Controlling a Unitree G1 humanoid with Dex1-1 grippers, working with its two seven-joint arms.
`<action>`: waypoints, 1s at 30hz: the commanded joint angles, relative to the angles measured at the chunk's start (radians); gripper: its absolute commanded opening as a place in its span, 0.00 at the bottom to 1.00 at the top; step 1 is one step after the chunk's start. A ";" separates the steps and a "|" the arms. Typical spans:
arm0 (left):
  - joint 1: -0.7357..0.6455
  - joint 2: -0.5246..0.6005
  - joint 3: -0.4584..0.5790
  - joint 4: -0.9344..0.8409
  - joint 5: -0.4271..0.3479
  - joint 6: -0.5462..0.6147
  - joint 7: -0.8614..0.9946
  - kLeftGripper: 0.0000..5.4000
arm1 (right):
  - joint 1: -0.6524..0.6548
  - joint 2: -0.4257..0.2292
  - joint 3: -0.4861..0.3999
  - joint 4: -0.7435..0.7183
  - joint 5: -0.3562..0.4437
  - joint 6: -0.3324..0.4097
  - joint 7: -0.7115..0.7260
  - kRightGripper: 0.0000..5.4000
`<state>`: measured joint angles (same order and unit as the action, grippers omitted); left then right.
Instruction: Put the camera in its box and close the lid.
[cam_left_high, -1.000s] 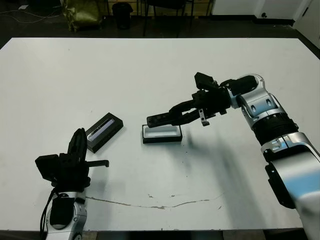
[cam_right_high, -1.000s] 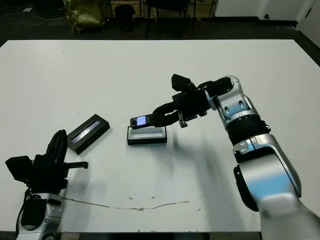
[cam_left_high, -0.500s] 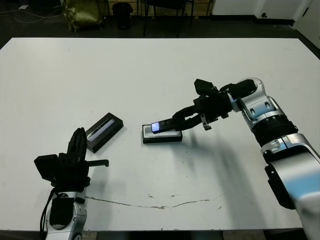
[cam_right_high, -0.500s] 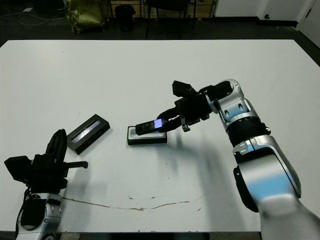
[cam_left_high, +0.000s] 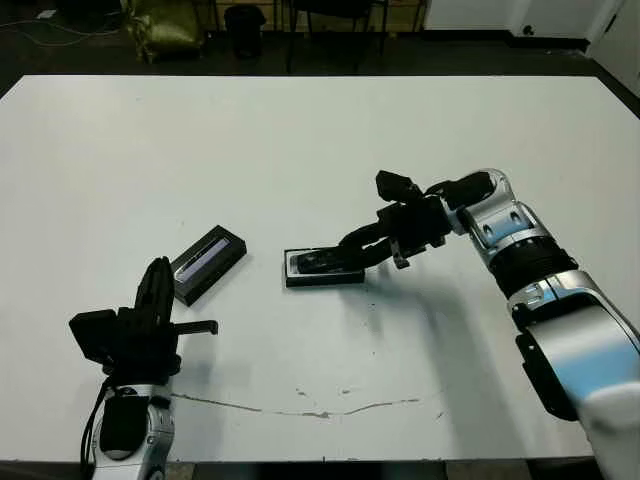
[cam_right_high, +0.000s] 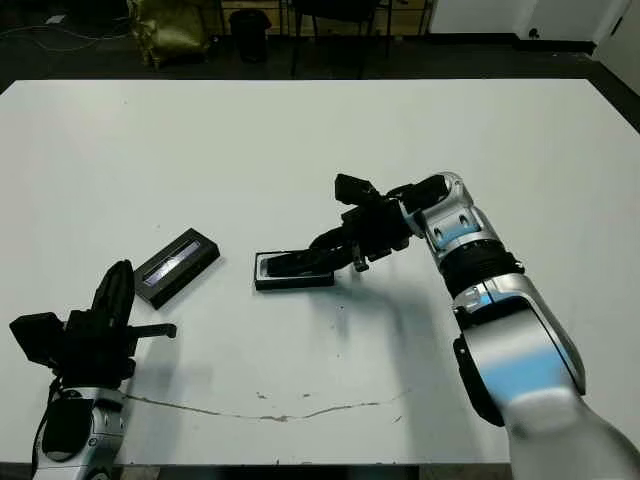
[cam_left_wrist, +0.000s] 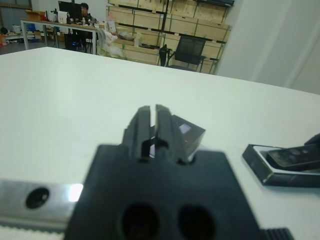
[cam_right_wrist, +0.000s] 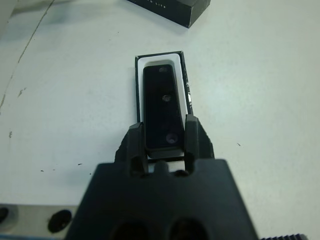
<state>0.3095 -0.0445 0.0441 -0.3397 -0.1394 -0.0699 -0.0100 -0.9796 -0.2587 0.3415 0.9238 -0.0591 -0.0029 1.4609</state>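
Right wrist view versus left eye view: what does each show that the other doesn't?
Only the right wrist view shows the fit: the camera lies lengthwise inside the box, white lining visible around its far end, with the right gripper shut on its near end. Only the left eye view shows the left gripper low at the robot's left, touching nothing, the whole lid lying apart to the left of the box, and a scratch along the table's near edge. Both show camera, box and right gripper; the wrist view catches just a corner of the lid.
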 joint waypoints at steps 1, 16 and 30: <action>0.011 0.002 -0.001 0.006 0.013 0.012 0.006 0.00 | 0.019 0.002 0.013 -0.001 -0.021 -0.006 -0.012 0.07; 0.012 -0.003 0.001 0.005 0.002 0.018 0.004 0.00 | 0.043 0.034 0.042 -0.033 -0.049 -0.031 -0.051 0.07; 0.017 -0.007 -0.001 -0.004 0.002 0.026 0.012 0.00 | 0.059 0.069 0.083 -0.041 -0.074 -0.037 -0.066 0.07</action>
<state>0.3119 -0.0498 0.0437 -0.3413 -0.1409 -0.0671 -0.0057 -0.9649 -0.2264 0.3878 0.8818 -0.1081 -0.0353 1.3993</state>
